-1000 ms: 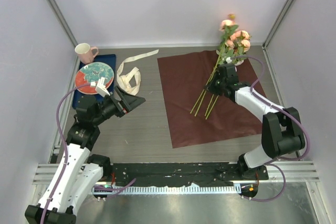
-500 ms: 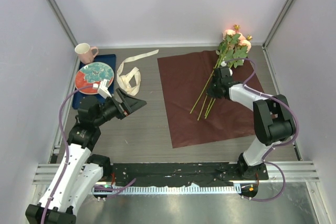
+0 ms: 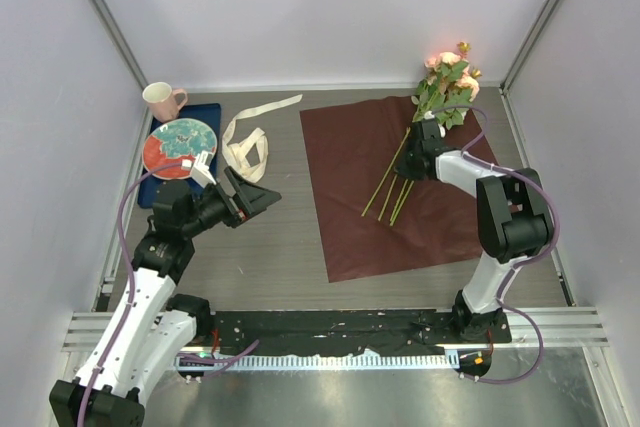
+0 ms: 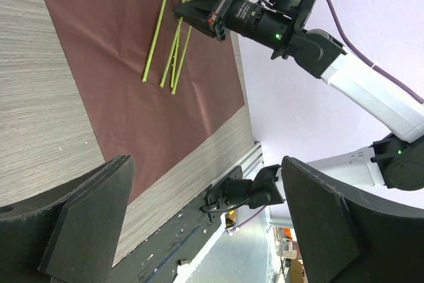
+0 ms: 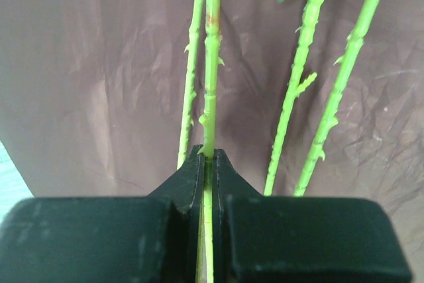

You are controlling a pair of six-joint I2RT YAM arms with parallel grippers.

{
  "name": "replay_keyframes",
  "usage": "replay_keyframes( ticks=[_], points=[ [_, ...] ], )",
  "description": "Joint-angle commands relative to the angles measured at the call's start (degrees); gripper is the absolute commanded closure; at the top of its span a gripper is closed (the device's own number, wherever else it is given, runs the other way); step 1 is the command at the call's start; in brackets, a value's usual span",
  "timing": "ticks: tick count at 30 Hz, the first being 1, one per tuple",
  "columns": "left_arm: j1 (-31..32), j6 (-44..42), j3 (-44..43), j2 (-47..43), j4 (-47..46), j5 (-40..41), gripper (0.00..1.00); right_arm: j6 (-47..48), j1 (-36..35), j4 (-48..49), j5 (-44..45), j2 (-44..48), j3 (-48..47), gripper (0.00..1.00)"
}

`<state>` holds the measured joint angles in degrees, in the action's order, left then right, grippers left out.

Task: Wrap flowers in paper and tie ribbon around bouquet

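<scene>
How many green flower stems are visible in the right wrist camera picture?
4. The first stem is pinched between the fingers of the right gripper; a second stem lies just left of it; a third stem and a fourth stem lie further right. Others may be hidden.

flowers (image 3: 440, 97) across paper's (image 3: 350, 207) far-right corner | ribbon (image 3: 245, 144) left of paper | plate (image 3: 180, 145) on tray (image 3: 208, 112), far left | mug (image 3: 160, 100) behind plate
</scene>
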<state>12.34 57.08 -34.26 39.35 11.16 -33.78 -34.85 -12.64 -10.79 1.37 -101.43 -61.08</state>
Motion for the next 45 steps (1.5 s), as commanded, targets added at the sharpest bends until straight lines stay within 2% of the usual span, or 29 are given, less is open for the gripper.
replay_keyframes(
  ticks=[1,8,11,14,17,20,21,23,25,29,30,32,33,35,38,40,41,42,44,45],
  points=[
    [0.05,-0.04,-0.19,-0.59,-1.50,-1.38,0.03,-0.92,1.48,1.56,-0.05,-0.96,-2.99,1.00],
    [0.05,0.93,1.21,0.72,-2.63,-2.69,0.03,-0.57,1.57,0.51,-2.95,-3.60,-5.37,1.00],
    [0.05,0.93,1.74,2.04,-2.63,-4.18,0.02,-0.48,1.66,-0.37,-2.25,-2.82,-5.45,0.94],
    [0.49,0.66,2.27,4.94,-2.46,-5.07,0.02,-0.13,1.66,-2.03,-2.15,-2.37,-6.33,0.82],
    [4.00,0.75,2.88,7.58,-2.46,-2.62,0.02,1.62,1.48,-3.97,-2.25,-1.32,-7.12,0.66],
    [11.64,0.58,2.45,9.33,-2.54,5.37,0.03,3.12,1.31,-5.73,0.57,0.70,-5.90,0.54],
    [16.01,0.58,2.36,9.69,-3.07,9.22,0.03,4.25,1.31,-6.35,0.65,2.27,-5.72,0.52],
    [19.37,1.19,2.79,11.44,-4.47,12.41,0.03,5.58,1.22,-8.80,2.06,4.21,-4.84,0.46],
    [22.10,1.63,3.23,12.50,-7.02,14.53,0.03,7.16,0.78,-10.47,3.02,9.03,-2.40,0.45],
    [22.82,2.51,5.86,11.81,-7.38,18.65,0.05,12.16,-9.65,-15.48,13.28,20.37,3.59,0.34],
    [22.73,3.29,6.74,11.10,-7.29,19.79,0.05,13.31,-16.99,-15.67,14.18,22.57,5.08,0.33],
    [22.82,4.35,9.28,9.52,-7.55,21.56,0.07,14.11,-22.84,-17.41,15.07,26.88,8.33,0.31],
    [22.91,5.49,10.17,8.99,-8.34,21.39,0.09,13.59,-27.74,-17.69,15.07,28.11,9.65,0.31],
    [25.08,6.29,11.40,10.12,-8.35,21.91,0.12,10.69,-30.67,-17.43,13.94,31.09,13.60,0.30],
    [29.75,7.87,10.28,16.53,-7.91,24.28,0.21,6.05,-31.65,-12.88,6.65,33.48,19.84,0.33],
    [34.32,9.88,9.04,22.68,-6.76,24.90,0.30,4.01,-31.65,-10.84,5.93,34.01,23.35,0.41],
    [36.07,10.94,7.64,24.79,-6.42,25.95,0.31,2.44,-31.65,-10.05,6.28,34.02,23.98,0.48],
    [40.53,12.34,6.93,26.37,-4.76,29.26,0.30,1.81,-31.65,-9.70,6.63,33.75,24.51,0.51],
    [45.03,18.72,5.44,30.33,-4.39,32.54,0.24,0.84,-31.74,-8.30,6.20,33.40,25.57,0.59],
    [46.88,20.86,5.00,31.39,-3.69,35.94,0.23,0.14,-31.74,-7.59,5.67,33.49,25.92,0.60]
  ],
)
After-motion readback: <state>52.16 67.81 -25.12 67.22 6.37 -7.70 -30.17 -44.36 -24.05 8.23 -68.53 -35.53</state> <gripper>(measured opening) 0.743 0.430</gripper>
